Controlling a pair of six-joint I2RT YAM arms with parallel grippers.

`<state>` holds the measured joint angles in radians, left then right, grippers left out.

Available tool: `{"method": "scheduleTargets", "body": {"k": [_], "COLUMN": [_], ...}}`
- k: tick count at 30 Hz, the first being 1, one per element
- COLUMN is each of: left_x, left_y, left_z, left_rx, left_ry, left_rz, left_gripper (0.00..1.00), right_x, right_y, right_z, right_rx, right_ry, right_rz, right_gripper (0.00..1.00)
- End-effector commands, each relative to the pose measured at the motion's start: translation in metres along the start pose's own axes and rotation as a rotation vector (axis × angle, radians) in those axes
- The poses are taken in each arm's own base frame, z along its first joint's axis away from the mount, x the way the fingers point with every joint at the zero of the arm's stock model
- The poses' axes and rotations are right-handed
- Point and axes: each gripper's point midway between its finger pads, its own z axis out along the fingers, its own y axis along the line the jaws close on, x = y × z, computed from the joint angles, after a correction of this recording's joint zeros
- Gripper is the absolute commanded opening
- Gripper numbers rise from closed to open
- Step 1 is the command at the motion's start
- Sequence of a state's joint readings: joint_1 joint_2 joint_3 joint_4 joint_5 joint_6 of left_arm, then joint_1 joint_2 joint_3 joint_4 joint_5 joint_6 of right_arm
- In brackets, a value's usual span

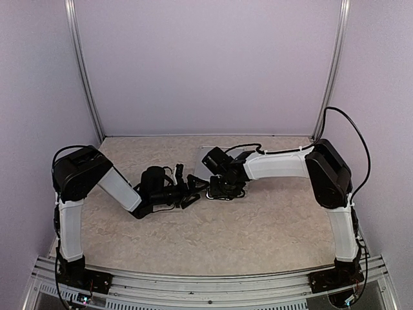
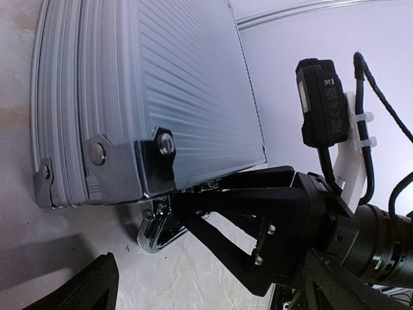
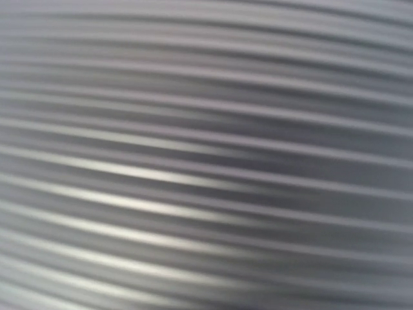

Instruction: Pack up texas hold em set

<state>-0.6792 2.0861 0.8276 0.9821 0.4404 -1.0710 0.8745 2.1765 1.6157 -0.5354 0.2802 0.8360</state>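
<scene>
**Status: Case Closed, Both Arms at Case**

The texas hold em set lies near the centre of the worktop, slightly toward 12 o'clock, and is largely covered by the right arm in the top view. The left wrist view shows the silver ribbed case with its lid shut and lying flat. Riveted metal caps cover its corners, and a chrome fitting projects from the near edge.

The left claw is just beside the case at its 8 o'clock. Its jaws are spread wide with nothing between them.

The right claw reaches in from 3 o'clock, over the case edge beside the chrome fitting. The right wrist view shows only blurred ribbed metal at close range. Whether these jaws are gripping anything cannot be determined.
</scene>
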Motion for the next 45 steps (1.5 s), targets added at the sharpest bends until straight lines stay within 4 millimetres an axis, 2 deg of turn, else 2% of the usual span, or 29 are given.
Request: {"method": "scheduleTargets", "body": {"k": [1, 6, 12, 17, 34, 45], "left_x": [0.000, 0.000, 0.000, 0.000, -0.001, -0.004], "left_y": [-0.007, -0.008, -0.011, -0.011, -0.013, -0.015], "left_z": [-0.007, -0.009, -0.010, -0.010, -0.010, -0.011], "left_rx": [0.020, 0.029, 0.037, 0.038, 0.048, 0.056], "left_ry": [0.004, 0.005, 0.001, 0.003, 0.002, -0.001], "left_rz": [0.007, 0.002, 0.003, 0.001, -0.002, -0.002], "left_gripper": [0.99, 0.99, 0.99, 0.99, 0.99, 0.99], "right_x": [0.006, 0.014, 0.013, 0.008, -0.029, -0.045], "right_y": [0.004, 0.003, -0.001, 0.000, 0.010, 0.021], "right_z": [0.012, 0.015, 0.012, 0.004, -0.033, -0.050], "right_rx": [0.029, 0.041, 0.058, 0.059, 0.046, 0.021], "right_ry": [0.001, 0.016, 0.012, -0.006, -0.077, -0.095], "right_rz": [0.003, 0.004, 0.017, 0.027, 0.045, 0.037], "right_gripper": [0.42, 0.41, 0.29, 0.24, 0.22, 0.22]}}
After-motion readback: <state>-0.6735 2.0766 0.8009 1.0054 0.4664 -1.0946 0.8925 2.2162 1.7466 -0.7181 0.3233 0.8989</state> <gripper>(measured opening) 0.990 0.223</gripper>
